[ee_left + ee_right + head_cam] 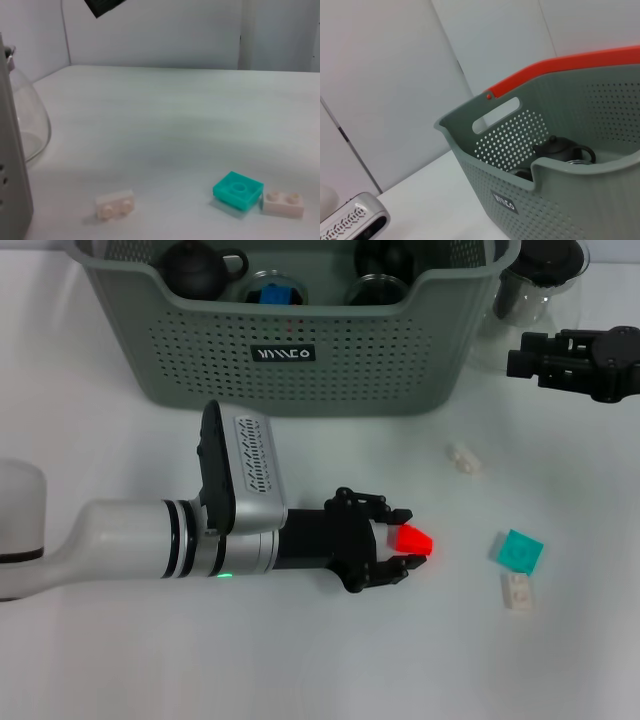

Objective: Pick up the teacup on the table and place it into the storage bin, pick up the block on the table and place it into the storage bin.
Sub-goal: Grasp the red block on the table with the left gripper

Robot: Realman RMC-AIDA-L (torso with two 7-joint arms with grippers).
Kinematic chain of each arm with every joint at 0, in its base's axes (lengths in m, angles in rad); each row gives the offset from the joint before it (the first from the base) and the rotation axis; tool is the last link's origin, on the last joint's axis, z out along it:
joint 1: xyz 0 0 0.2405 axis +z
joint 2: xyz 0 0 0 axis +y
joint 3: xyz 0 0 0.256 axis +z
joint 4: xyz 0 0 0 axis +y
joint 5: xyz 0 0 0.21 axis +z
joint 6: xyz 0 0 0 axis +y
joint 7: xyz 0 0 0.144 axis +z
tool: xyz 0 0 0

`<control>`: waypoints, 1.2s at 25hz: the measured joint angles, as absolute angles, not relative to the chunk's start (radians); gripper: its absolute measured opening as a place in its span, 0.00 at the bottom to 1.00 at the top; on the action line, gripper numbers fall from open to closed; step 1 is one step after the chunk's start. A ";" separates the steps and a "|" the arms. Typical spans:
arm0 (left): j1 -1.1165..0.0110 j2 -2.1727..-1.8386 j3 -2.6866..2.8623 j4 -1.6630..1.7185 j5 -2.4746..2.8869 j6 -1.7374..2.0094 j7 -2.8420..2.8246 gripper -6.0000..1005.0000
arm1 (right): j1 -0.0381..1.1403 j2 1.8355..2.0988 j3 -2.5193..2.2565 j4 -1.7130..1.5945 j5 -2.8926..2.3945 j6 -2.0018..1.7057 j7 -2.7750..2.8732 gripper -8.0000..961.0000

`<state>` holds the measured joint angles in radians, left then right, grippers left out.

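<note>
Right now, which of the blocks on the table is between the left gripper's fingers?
The red block, between the left gripper's fingers. The teal block and two white blocks lie apart, untouched.

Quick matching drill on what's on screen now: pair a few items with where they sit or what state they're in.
Items:
1. small red plastic block
2. flat teal plastic block
3. black round teapot
4. right end effector

Places:
A. inside the grey-green perforated storage bin
B. between the fingers of the left end effector
C. on the white table, touching a small white brick
D. hovering beside the bin, holding nothing

Pairs: 1-B, 2-C, 3-A, 4-D
</note>
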<state>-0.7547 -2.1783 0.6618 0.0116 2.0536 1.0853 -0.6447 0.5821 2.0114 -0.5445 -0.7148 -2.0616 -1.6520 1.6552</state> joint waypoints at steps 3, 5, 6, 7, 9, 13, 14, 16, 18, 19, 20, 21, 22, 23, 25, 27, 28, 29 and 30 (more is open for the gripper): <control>-0.757 -2.178 0.661 0.011 2.050 1.077 -0.641 0.51 | 0.584 2.012 -0.545 -0.715 -2.062 -1.652 1.655 0.51; -0.759 -2.178 0.660 0.011 2.049 1.073 -0.636 0.51 | 0.585 2.013 -0.545 -0.715 -2.062 -1.652 1.655 0.51; -0.760 -2.178 0.659 0.011 2.048 1.072 -0.634 0.51 | 0.584 2.013 -0.546 -0.715 -2.062 -1.652 1.655 0.51; -0.760 -2.178 0.659 0.011 2.048 1.072 -0.633 0.51 | 0.585 2.013 -0.546 -0.715 -2.062 -1.652 1.655 0.51; -0.763 -2.178 0.658 0.010 2.047 1.071 -0.633 0.51 | 0.584 2.013 -0.546 -0.715 -2.062 -1.652 1.655 0.51; -0.772 -2.178 0.658 -0.003 2.046 1.058 -0.631 0.50 | 0.586 2.014 -0.546 -0.715 -2.062 -1.652 1.655 0.51; -0.774 -2.178 0.658 -0.006 2.046 1.053 -0.630 0.50 | 0.587 2.014 -0.546 -0.715 -2.062 -1.652 1.655 0.51; -0.778 -2.178 0.658 -0.017 2.046 1.043 -0.624 0.50 | 0.588 2.014 -0.547 -0.715 -2.062 -1.652 1.655 0.51; -0.782 -2.178 0.658 -0.026 2.047 1.036 -0.610 0.50 | 0.588 2.014 -0.548 -0.715 -2.062 -1.652 1.655 0.51; -0.782 -2.178 0.658 -0.027 2.047 1.035 -0.605 0.50 | 0.589 2.014 -0.549 -0.715 -2.062 -1.652 1.655 0.51; -0.783 -2.178 0.658 -0.028 2.047 1.035 -0.600 0.50 | 0.589 2.014 -0.550 -0.715 -2.062 -1.652 1.655 0.51; -0.783 -2.178 0.658 -0.029 2.047 1.035 -0.597 0.50 | 0.590 2.014 -0.551 -0.715 -2.062 -1.652 1.655 0.51; -0.783 -2.178 0.658 -0.030 2.047 1.035 -0.595 0.50 | 0.590 2.014 -0.552 -0.715 -2.062 -1.652 1.655 0.51; -0.783 -2.178 0.658 -0.031 2.047 1.035 -0.594 0.50 | 0.591 2.014 -0.552 -0.715 -2.062 -1.652 1.655 0.51; -0.782 -2.178 0.657 -0.030 2.047 1.035 -0.586 0.49 | 0.591 2.014 -0.552 -0.715 -2.062 -1.652 1.655 0.51; -0.779 -2.178 0.656 -0.027 2.046 1.038 -0.572 0.49 | 0.590 2.014 -0.552 -0.715 -2.062 -1.652 1.655 0.51; -0.778 -2.178 0.655 -0.027 2.046 1.038 -0.567 0.49 | 0.589 2.014 -0.552 -0.715 -2.062 -1.651 1.655 0.51; -0.778 -2.178 0.655 -0.027 2.046 1.038 -0.565 0.49 | 0.588 2.014 -0.552 -0.715 -2.062 -1.650 1.655 0.51; -0.778 -2.178 0.655 -0.028 2.046 1.037 -0.564 0.49 | 0.588 2.014 -0.552 -0.715 -2.062 -1.649 1.655 0.51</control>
<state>-0.7776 -2.1783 0.6549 -0.0278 2.0458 1.0366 -0.5645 0.5881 2.0141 -0.5523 -0.7148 -2.0616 -1.6488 1.6552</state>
